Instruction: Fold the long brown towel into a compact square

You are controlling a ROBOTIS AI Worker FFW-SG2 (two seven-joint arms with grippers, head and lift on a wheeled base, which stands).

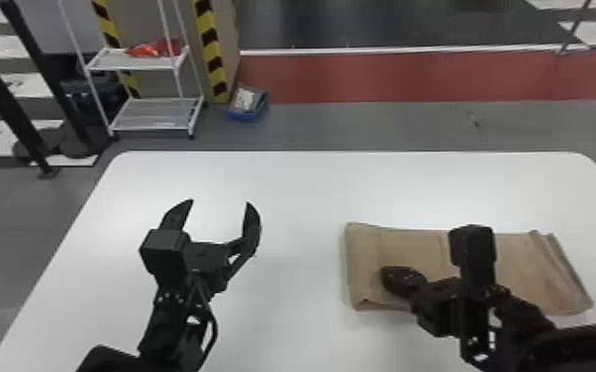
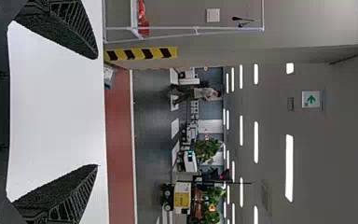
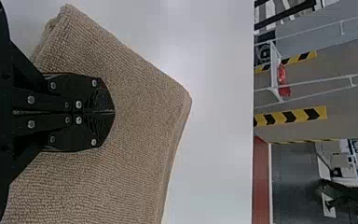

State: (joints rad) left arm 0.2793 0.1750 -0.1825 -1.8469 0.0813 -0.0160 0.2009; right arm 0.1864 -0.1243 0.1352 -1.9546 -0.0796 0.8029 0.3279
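closed right gripper (image 3: 113, 112) likely smoothing towel (image 1: 411, 245), needing light, level pressure, no dragging; left gripper (image 1: 220, 202) hanging wide open.

Grey floor (image 1: 411, 127) holds a rack (image 1: 136, 67) (2 shelves (image 1: 156, 116) visible).

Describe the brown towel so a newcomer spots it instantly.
On the white table, look toward the robot's right. The brown towel lies there, a folded rectangle with the black right gripper over it; unlike that rigid gripper, it is textured tan cloth.
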